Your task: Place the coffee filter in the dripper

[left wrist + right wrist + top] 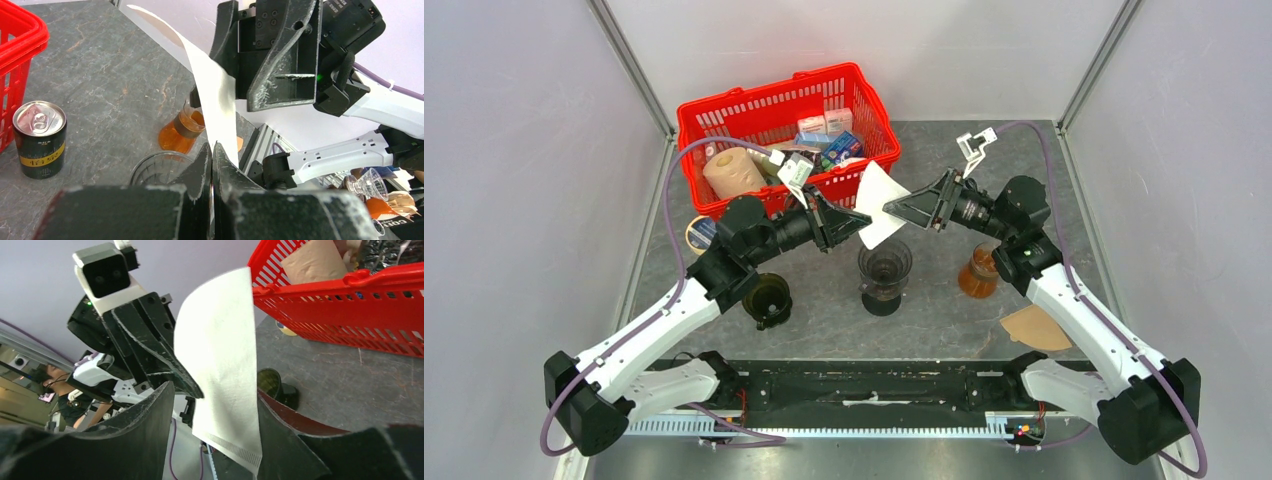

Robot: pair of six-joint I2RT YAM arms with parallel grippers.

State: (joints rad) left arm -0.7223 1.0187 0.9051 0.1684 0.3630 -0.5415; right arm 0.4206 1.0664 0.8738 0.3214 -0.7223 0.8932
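Your left gripper (860, 225) is pinched tight on the lower edge of the white coffee filter (880, 200). The filter hangs in the air at centre frame, its long axis running up-frame. The right gripper (894, 211) straddles it from the right with jaws wide, not gripping. The dripper (885, 266) stands just down-frame of the filter, between both arms, but your next move is to close the right gripper on the filter and open the left.
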